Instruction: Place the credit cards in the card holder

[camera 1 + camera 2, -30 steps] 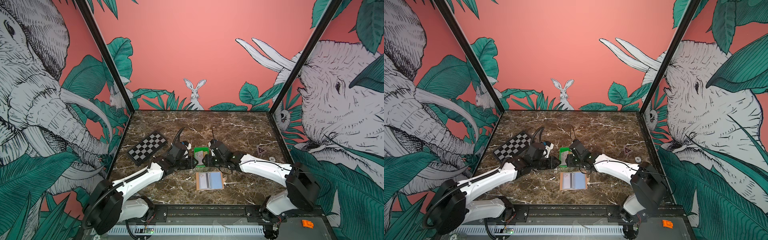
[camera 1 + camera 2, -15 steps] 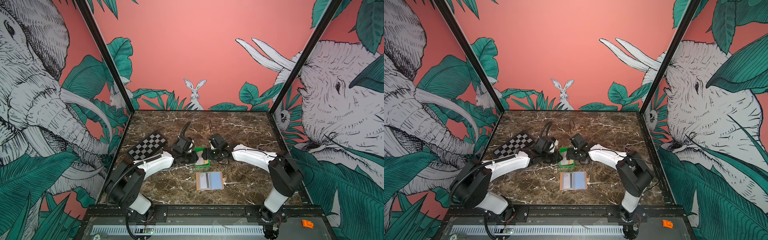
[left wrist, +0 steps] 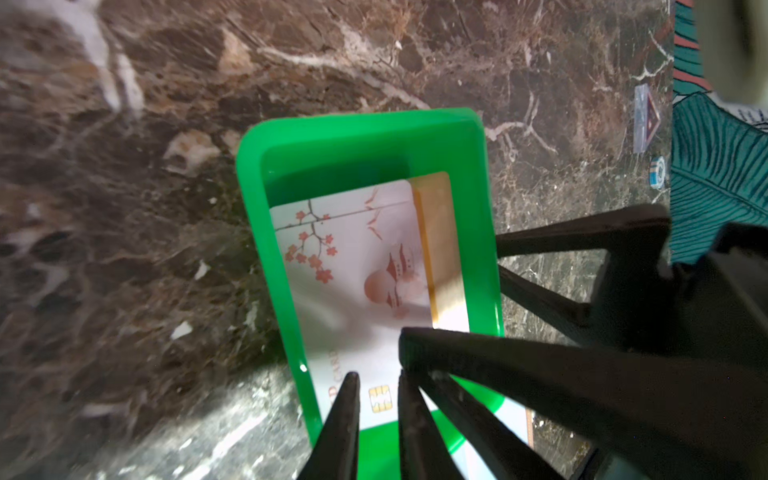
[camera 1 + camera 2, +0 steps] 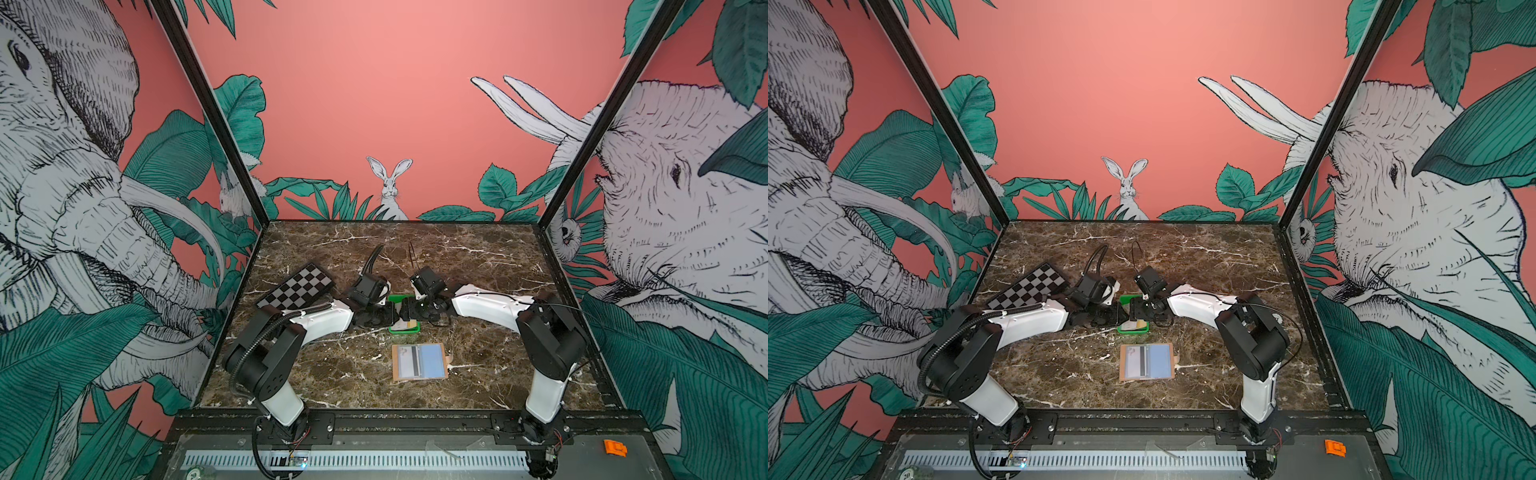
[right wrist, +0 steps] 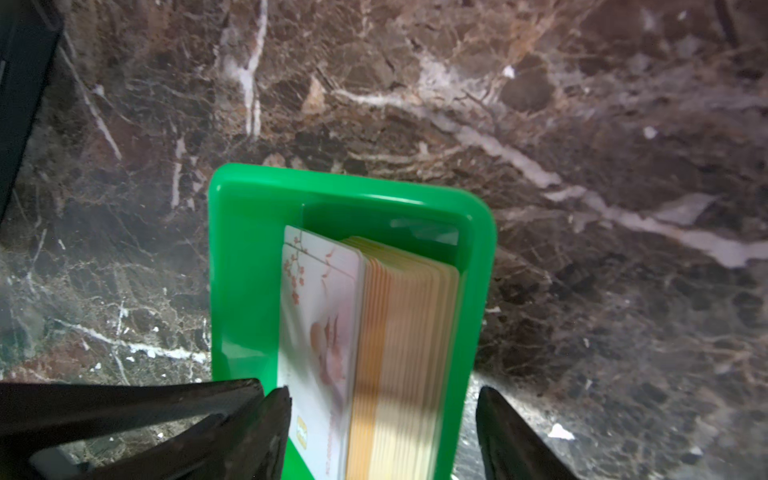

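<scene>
The credit cards [image 5: 407,332] stand on edge as a yellowish stack in a green tray [image 3: 357,124]. A white blossom-printed card [image 3: 357,257] leans at the stack's side. My left gripper [image 3: 376,376] is open by a narrow gap, its tips over that card's chip end, with nothing pinched. My right gripper [image 5: 382,392] is open wide: one finger is against the white card, the other outside the tray wall. The card holder [image 4: 419,360] lies open nearer the front, with a striped card [image 4: 409,360] in its left sleeve. In both top views the grippers [image 4: 1127,320] meet over the tray.
A black-and-white checkered board [image 4: 297,286] lies at the left behind my left arm. A small triangular sticker [image 3: 646,116] is on the marble near the right wall. The tray [image 4: 405,331] sits just behind the card holder.
Both grippers have stayed over the green tray. Both arms have reached down nearer the tray.
</scene>
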Tool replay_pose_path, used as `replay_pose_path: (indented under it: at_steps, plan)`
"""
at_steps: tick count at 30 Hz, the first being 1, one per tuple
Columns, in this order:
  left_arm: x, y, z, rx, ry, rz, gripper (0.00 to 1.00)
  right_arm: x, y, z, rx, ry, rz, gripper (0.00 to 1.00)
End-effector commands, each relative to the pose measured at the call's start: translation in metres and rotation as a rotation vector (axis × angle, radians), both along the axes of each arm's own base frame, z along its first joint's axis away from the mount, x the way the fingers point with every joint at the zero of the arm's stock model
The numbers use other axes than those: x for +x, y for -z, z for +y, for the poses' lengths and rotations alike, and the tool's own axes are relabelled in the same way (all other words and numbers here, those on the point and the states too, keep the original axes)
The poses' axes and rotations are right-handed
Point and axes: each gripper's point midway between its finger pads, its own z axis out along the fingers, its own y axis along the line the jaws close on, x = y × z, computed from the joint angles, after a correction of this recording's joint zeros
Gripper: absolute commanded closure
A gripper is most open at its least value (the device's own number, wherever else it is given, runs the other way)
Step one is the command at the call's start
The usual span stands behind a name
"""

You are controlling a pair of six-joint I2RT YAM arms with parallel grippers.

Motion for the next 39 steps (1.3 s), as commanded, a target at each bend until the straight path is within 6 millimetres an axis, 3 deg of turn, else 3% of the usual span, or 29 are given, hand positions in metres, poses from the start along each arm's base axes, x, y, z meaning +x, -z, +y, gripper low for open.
replay_pose_path:
  at_steps: [1,28,33,39]
  plan:
    - [0.007,-0.009,-0.007,-0.036,0.004,-0.018,0.80,0.001,0.006,-0.008,-0.033,0.000,0.002,0.32]
    - [0.006,0.003,-0.013,-0.062,-0.001,0.017,0.74,0.001,-0.004,-0.042,-0.072,0.027,-0.022,0.41]
    - [0.006,0.007,-0.016,-0.073,0.002,0.032,0.73,0.002,-0.011,-0.038,-0.042,0.025,-0.030,0.41]
    - [0.005,0.014,-0.016,-0.069,-0.003,0.049,0.74,0.003,-0.034,-0.027,0.052,0.019,-0.071,0.45]
